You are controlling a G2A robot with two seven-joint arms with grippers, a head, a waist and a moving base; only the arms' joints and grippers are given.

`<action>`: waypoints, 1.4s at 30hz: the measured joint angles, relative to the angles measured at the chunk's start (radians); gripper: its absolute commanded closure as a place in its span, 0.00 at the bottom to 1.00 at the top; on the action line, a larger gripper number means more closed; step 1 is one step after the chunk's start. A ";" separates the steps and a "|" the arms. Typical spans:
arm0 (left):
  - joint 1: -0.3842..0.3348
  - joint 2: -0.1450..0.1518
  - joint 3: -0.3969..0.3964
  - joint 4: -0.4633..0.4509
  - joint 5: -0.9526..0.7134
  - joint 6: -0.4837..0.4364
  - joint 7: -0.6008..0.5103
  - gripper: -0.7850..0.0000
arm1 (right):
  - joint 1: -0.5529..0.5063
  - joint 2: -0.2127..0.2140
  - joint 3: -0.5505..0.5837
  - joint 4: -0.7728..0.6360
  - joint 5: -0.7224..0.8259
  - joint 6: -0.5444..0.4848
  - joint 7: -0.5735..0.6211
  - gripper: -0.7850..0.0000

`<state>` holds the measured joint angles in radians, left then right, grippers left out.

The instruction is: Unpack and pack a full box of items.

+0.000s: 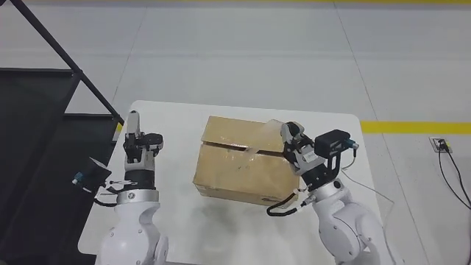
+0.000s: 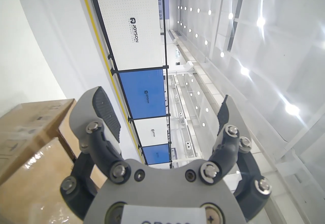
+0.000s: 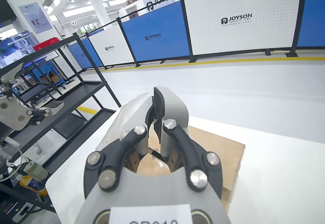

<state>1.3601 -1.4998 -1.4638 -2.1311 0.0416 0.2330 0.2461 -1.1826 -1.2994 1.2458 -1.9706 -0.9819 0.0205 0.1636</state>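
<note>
A brown cardboard box [image 1: 235, 169] sits in the middle of the white table [image 1: 176, 213], its top flaps slightly parted along the seam. My right gripper [image 1: 289, 132] [image 3: 155, 94] is above the box's far right corner, shut on a strip of clear tape [image 1: 257, 143] [image 3: 127, 118] that trails down to the box top [image 3: 223, 156]. My left gripper [image 1: 134, 121] [image 2: 162, 98] stands open and holds nothing. It is to the left of the box [image 2: 30, 133], apart from it, and points away from the table.
A black shelf rack [image 1: 44, 118] [image 3: 76, 98] stands off the table's left side, with bottles [image 3: 33, 179] low beside it. Bare tabletop lies in front of the box and between the box and my left arm. Fence panels [image 3: 228, 27] stand far behind.
</note>
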 measured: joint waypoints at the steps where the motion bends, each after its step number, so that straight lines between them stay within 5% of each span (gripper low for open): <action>1: 0.009 0.002 -0.017 0.002 0.001 -0.009 -0.013 0.00 | 0.004 -0.001 0.002 -0.009 0.014 0.021 0.021 1.00; 7: 0.081 0.018 -0.124 0.027 0.013 -0.103 -0.132 0.00 | 0.041 -0.013 -0.007 -0.058 0.062 0.129 0.065 1.00; 13: 0.134 0.025 -0.148 0.042 -0.019 -0.130 -0.220 0.00 | 0.090 -0.024 -0.037 -0.065 0.099 0.119 0.050 1.00; 22: 0.180 0.024 -0.106 0.055 -0.142 -0.080 -0.287 0.00 | 0.137 -0.042 -0.077 -0.029 0.147 0.056 -0.102 1.00; 40: 0.073 0.019 0.076 0.093 -0.164 0.026 -0.315 0.00 | 0.155 -0.066 -0.118 0.002 0.185 -0.017 -0.207 1.00; 42: 0.069 0.019 0.085 0.096 -0.168 0.021 -0.315 0.16 | 0.152 -0.068 -0.115 0.000 0.185 -0.019 -0.206 1.00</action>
<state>1.4294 -1.4805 -1.3787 -2.0353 -0.1263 0.2541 -0.0689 -1.0305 -1.3670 1.1311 -1.9704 -0.7966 0.0013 -0.0425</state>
